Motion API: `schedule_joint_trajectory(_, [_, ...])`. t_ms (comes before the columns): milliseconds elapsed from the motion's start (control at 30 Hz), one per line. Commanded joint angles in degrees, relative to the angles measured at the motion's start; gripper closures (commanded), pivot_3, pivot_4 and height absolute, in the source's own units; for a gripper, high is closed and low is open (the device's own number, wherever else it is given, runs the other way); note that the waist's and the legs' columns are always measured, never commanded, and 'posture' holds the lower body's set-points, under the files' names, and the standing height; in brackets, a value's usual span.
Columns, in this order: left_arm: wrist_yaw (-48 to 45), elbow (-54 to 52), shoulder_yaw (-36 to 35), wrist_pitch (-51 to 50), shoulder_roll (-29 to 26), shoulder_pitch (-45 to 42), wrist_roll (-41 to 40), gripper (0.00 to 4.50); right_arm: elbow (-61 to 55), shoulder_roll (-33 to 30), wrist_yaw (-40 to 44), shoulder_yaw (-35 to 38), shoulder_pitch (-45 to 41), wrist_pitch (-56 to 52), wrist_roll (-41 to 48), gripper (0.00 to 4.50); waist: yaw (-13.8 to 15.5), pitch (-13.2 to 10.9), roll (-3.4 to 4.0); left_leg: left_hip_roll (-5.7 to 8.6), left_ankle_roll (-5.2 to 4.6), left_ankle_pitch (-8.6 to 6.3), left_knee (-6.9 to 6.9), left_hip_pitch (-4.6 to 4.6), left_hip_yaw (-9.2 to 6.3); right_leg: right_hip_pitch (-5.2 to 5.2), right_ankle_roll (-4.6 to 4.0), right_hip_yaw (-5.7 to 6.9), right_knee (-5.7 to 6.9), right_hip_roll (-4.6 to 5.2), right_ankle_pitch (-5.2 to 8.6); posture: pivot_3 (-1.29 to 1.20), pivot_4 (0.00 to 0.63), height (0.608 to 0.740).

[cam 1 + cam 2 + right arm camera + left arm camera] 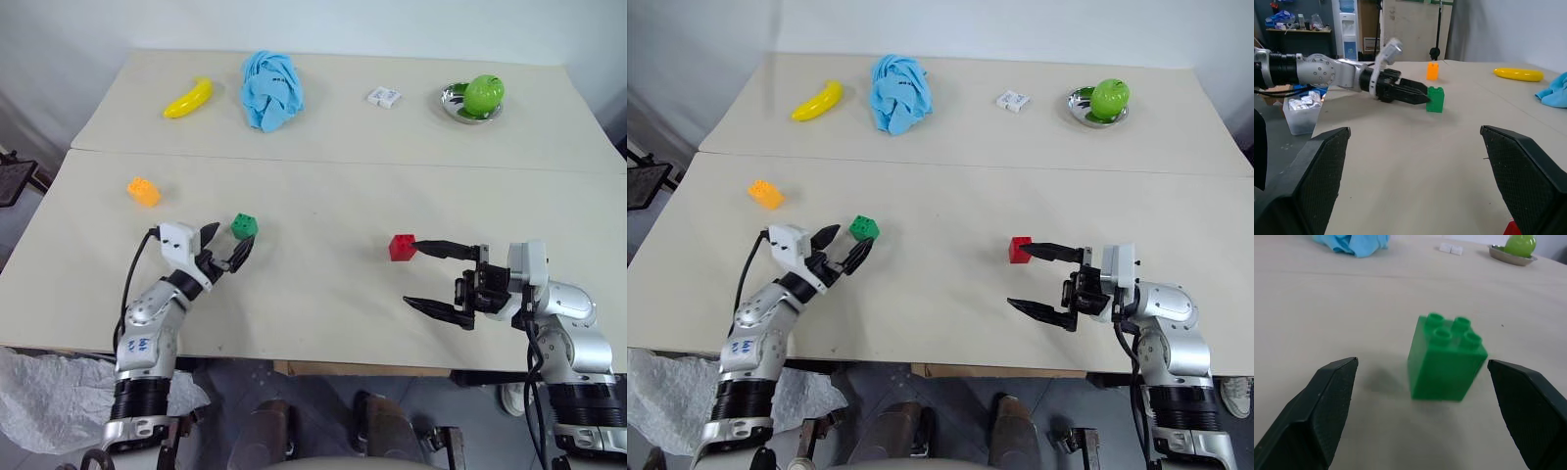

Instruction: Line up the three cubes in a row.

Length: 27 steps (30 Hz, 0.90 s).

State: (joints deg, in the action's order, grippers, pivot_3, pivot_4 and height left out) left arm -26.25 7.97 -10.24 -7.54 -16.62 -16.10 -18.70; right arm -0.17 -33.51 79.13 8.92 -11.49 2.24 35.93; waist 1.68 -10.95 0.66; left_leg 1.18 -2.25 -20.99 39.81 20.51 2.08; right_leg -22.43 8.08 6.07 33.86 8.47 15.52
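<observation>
So we've got the left claw (223, 249) sitting low over the desk (323, 196) with its fingers spread wide, right up against the green cube (244, 226). In the left wrist view the green cube (1446, 358) stands studs-up on the desk just ahead of the gap between the two fingertips, not pinched by either one (nothing is gripped yet).

The right claw (423, 274) is on the other side of the desk, pointing in toward the middle, fingers also spread wide apart and holding nothing. The red cube (402, 247) sits just at the tip of its far finger; we can't tell if they actually touch. A sliver of the red cube (1512, 229) peeks in at the edge of the right wrist view.

The orange cube (143, 191) is off by itself near the left edge of the desk, a bit farther back than the green one and well apart from the red one. So the three cubes are scattered across the near half of the desk, not in any neat row.

Along the far half we see a yellow banana (188, 98), a crumpled blue cloth (271, 90), a small white packet (384, 96), and a green apple (483, 93) resting in a shiny metal dish (454, 106).
</observation>
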Motion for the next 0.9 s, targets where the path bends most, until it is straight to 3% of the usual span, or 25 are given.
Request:
schedule_joint_trajectory(33, [1.8,1.6,0.8,1.1,0.9,-0.7,1.8,0.0,-2.2,0.2,-0.7,0.9,0.4,-0.6,1.5,0.04,0.0,0.0,0.0,0.0,0.0,0.0,0.0,0.0,0.0,0.0,0.0,0.0,0.0,0.0,0.0,0.0,0.15,0.74])
schedule_joint_trajectory(167, [2.3,2.0,1.0,1.5,1.1,-0.9,2.7,0.73,-2.7,1.3,-1.3,0.6,0.7,-0.7,1.7,0.0,0.0,0.0,0.01,-0.01,-0.02,0.01,0.05,-0.01,0.0,0.02,0.0,0.0,0.03,0.0,0.0,0.0,0.15,0.74])
schedule_joint_trajectory(333, [0.4,1.2,1.4,0.2,0.0,-1.7,2.4,2.29,-2.5,2.3,-1.0,1.3,1.3,-0.2,2.1,0.0,0.0,0.0,0.01,-0.02,-0.02,0.01,0.1,-0.01,0.0,0.04,0.02,-0.01,0.04,0.0,-0.01,0.0,0.15,0.74])
schedule_joint_trajectory(433, [-10.5,2.1,3.2,-0.2,-2.6,-4.0,-1.2,3.01,-2.6,1.5,-1.2,2.7,2.1,0.1,2.1,0.0,0.0,0.0,0.01,-0.02,-0.02,0.01,0.11,-0.01,-0.01,0.03,0.02,0.0,0.05,0.0,-0.01,0.0,0.15,0.74])
schedule_joint_trajectory(600, [-31.7,8.1,8.1,3.8,-7.6,-11.0,-2.9,3.01,-3.5,-0.5,-1.7,6.0,4.1,-0.5,2.5,0.0,0.0,0.0,0.0,0.03,-0.04,0.01,0.14,0.16,-0.02,-0.05,0.02,0.06,0.02,0.01,-0.01,0.0,0.15,0.74])
schedule_joint_trajectory(700, [-39.5,19.3,11.8,8.6,-8.4,-21.8,0.9,3.01,-3.2,-2.2,-2.0,8.5,5.9,-0.5,2.6,0.0,0.0,0.0,0.0,0.03,-0.05,0.02,0.14,0.17,-0.01,-0.04,0.03,0.09,-0.01,-0.03,-0.02,0.0,0.15,0.74])
schedule_joint_trajectory(900, [-45.9,41.9,17.6,18.3,-1.1,-38.2,8.1,3.01,-0.6,-3.7,-1.8,12.0,7.2,0.0,2.4,0.0,0.0,0.0,-0.02,0.23,-0.16,0.08,0.23,0.47,0.28,-0.06,0.17,0.26,-0.13,-0.07,-0.1,0.0,0.15,0.74])
